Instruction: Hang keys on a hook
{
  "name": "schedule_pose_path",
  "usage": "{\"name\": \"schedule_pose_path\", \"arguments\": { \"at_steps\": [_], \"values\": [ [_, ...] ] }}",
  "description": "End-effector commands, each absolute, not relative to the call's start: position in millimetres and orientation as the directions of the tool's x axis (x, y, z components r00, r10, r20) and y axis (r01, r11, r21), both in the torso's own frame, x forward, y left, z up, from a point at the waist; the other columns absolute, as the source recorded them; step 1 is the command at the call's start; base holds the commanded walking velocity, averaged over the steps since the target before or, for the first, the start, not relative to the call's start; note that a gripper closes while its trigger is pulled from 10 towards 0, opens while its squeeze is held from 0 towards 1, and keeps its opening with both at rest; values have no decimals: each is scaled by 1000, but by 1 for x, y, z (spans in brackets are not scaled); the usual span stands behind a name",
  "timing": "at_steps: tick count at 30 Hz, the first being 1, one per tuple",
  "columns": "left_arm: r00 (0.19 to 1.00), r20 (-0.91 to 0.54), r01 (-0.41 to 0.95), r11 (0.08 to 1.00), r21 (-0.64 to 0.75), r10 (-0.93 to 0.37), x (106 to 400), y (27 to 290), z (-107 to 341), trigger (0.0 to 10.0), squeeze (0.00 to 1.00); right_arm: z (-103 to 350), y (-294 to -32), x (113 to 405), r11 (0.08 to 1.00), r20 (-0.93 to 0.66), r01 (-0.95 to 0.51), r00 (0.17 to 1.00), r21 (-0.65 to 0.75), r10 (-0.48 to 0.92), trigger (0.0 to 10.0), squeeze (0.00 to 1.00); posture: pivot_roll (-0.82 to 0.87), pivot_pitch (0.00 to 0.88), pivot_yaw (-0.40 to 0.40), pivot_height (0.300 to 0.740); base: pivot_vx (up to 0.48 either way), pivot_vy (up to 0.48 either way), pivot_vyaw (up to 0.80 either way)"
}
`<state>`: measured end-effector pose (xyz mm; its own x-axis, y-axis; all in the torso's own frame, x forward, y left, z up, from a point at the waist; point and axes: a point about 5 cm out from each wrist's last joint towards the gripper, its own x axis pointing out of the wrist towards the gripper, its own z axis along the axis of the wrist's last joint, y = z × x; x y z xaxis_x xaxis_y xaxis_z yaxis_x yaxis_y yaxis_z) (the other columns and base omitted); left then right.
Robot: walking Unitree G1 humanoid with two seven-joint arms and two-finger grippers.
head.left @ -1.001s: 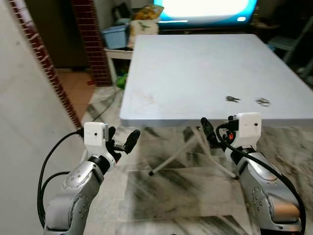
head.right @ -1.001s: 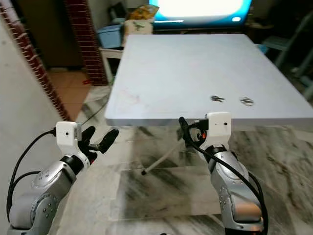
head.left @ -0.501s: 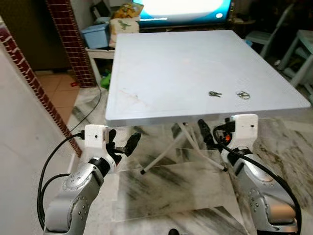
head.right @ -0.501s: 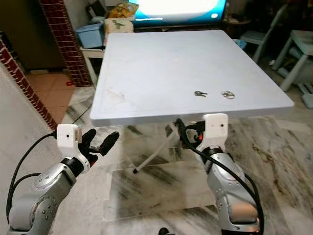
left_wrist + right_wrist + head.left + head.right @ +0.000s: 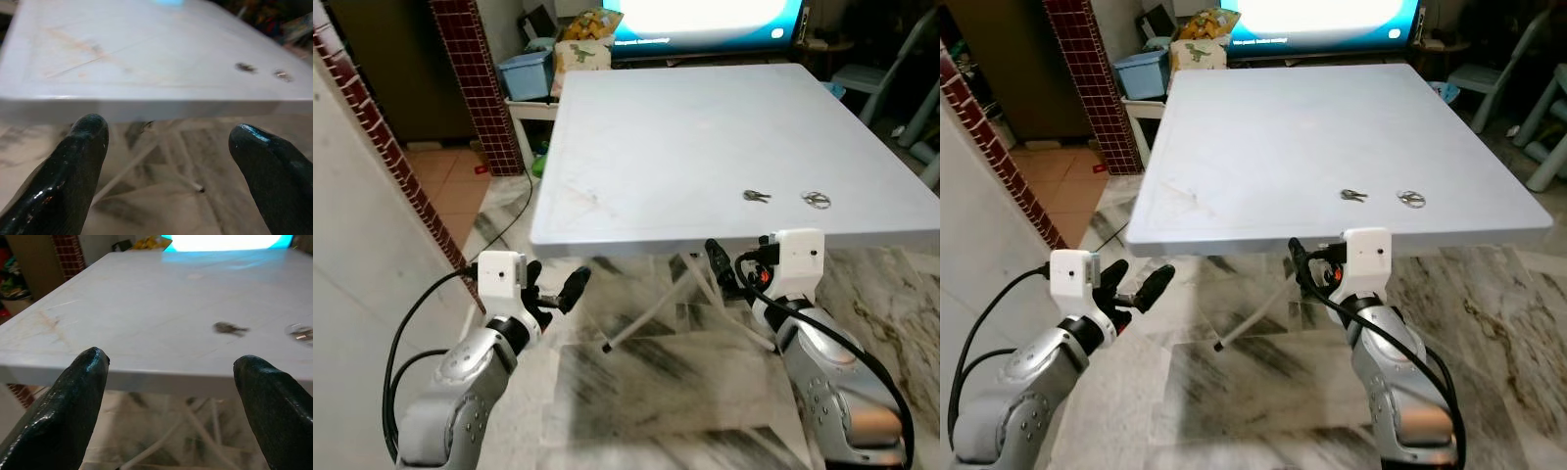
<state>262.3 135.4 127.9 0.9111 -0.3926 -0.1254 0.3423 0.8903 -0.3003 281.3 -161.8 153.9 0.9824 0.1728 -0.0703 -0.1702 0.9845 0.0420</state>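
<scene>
Keys on white table.

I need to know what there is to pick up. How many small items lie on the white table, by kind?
Keys: 1
Metal key ring: 1
Total: 2, both near the front edge of the white table.

On the white table, the keys and the small metal ring beside them are clear enough to show their shape, but in the right wrist view they are only blurred smudges. The table's right corner is cut off by the edge of the left eye view. The table's front edge hides only part of its folding legs.
</scene>
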Motion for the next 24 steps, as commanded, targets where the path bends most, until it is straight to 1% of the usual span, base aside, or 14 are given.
{"name": "schedule_pose_path", "arguments": {
  "at_steps": [1,16,19,21,24],
  "values": [
    [915,-126,337,898,-282,-383,261,142,130,10000,0,157,-158,281,981,-52,-188,980,44,190,10000,0,-15,66,37,740,0,-311,0],
    [916,-130,335,901,-276,-380,261,142,129,10000,0,157,-156,281,981,-48,-189,980,42,191,10000,0,-15,62,36,740,0,-339,0],
    [916,-130,336,901,-274,-381,261,142,129,10000,0,157,-156,281,981,-48,-189,980,42,191,10000,0,-15,64,38,740,0,0,0],
    [916,-130,335,902,-272,-380,261,142,130,10000,0,156,-156,281,981,-49,-189,980,41,191,10000,0,-15,64,38,740,0,-262,0],
    [925,-130,313,911,-267,-356,262,144,129,10000,0,156,-156,281,981,-49,-189,980,39,191,10000,0,-15,64,38,740,0,0,0]
  ]
}}
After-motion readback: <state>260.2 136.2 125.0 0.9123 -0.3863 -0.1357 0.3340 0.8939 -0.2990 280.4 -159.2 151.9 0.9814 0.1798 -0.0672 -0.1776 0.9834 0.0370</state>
